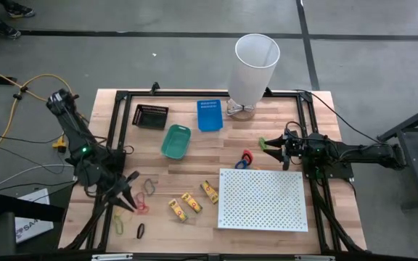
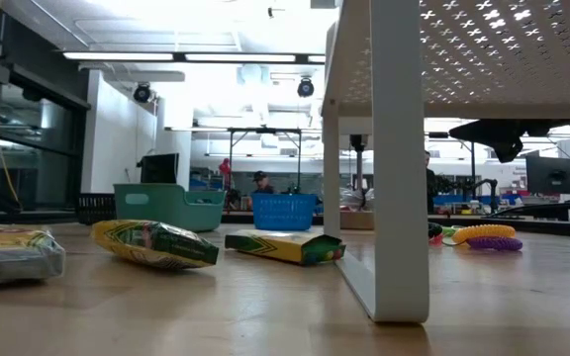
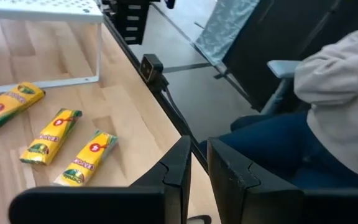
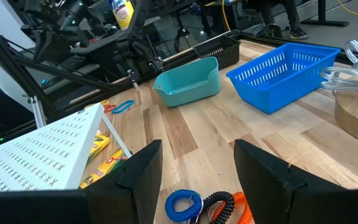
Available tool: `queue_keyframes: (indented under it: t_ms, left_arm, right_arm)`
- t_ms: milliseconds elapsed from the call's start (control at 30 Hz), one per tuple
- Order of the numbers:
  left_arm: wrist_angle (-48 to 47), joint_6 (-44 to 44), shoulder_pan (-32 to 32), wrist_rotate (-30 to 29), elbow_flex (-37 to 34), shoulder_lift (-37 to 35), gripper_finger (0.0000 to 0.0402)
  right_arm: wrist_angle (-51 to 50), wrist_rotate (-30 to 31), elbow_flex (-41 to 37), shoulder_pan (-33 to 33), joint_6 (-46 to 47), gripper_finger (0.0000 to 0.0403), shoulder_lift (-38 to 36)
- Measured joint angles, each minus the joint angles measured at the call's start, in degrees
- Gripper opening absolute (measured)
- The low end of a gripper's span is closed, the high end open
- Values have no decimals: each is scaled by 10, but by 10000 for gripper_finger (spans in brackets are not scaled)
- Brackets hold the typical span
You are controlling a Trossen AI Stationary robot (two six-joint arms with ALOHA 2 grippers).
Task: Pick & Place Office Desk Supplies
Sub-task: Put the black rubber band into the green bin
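Three yellow-and-red crinkly foil packs (image 1: 191, 201) at six o'clock: likely light, soft, slippery; best pinched mid-length. Left gripper (image 1: 130, 201) nearly pressed together, empty; right gripper (image 1: 271, 145) spread.

Three packs (image 1: 192, 203) are laid in a row just left of the board (image 1: 262, 199). Loose bands (image 1: 143, 207) are scattered left of the packs, near the left table (image 1: 194, 145) edge. Three baskets (image 1: 175, 141) are set behind them, with the bin (image 1: 252, 67) at the back edge. Coiled loops (image 1: 245, 159) are found just behind the board.
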Motion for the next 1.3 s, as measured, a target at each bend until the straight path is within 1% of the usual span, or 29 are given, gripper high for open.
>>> queue_keyframes:
  t_ms: [67,233,600,667,800,933,1133,1300]
  left_arm:
    - [1,-20,-13,-19,9,17,50]
    - [-18,-65,-33,-38,46,84,50]
    - [-202,-247,-38,-43,197,253,50]
    - [-241,-298,-38,-27,212,275,50]
    - [-294,-410,-38,39,213,306,50]
    - [-330,-507,-38,77,213,331,50]
    - [-339,-596,-31,107,213,348,50]
    - [-330,-639,-34,105,213,359,50]
  right_arm:
    - [0,0,0,0,0,188,0]
    - [0,0,0,0,0,188,0]
    - [0,0,0,0,0,188,0]
    - [0,0,0,0,0,188,0]
    - [0,0,0,0,0,188,0]
    - [0,0,0,0,0,188,0]
    - [0,0,0,0,0,188,0]
    - [0,0,0,0,0,188,0]
